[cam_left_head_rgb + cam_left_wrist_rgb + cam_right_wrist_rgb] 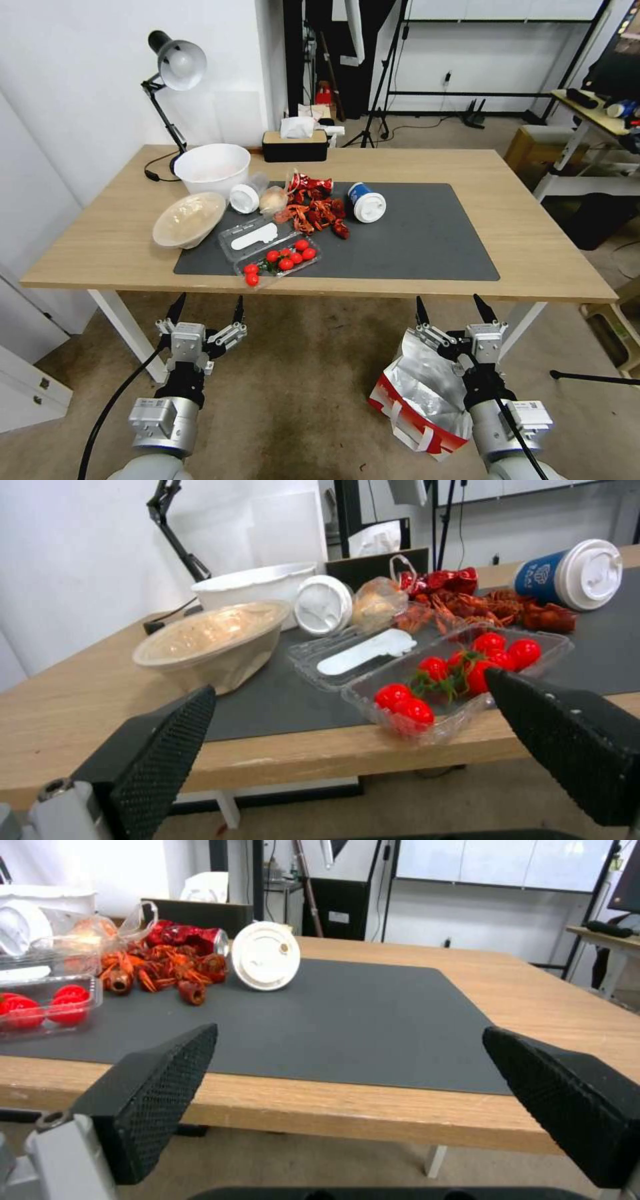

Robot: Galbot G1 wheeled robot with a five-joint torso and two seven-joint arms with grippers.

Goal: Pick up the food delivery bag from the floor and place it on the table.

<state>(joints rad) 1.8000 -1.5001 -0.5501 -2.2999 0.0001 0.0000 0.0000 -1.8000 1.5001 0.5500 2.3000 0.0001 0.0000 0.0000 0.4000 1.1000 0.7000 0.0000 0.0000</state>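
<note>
**Head view: bag on the floor, both arms raised**

Head view puts the food delivery bag on the floor, near the desk front edge on the right, tipped with its foil mouth open. The right gripper hovers well above it, pointing forward at the table, fingers apart and empty; the left gripper waits to the left, fingers also apart. Judging ahead, the floppy foil rim could crumple or slip under a pinch, and the tomato box and cup crowd the left of the mat, so a careless landing could knock them.
</note>
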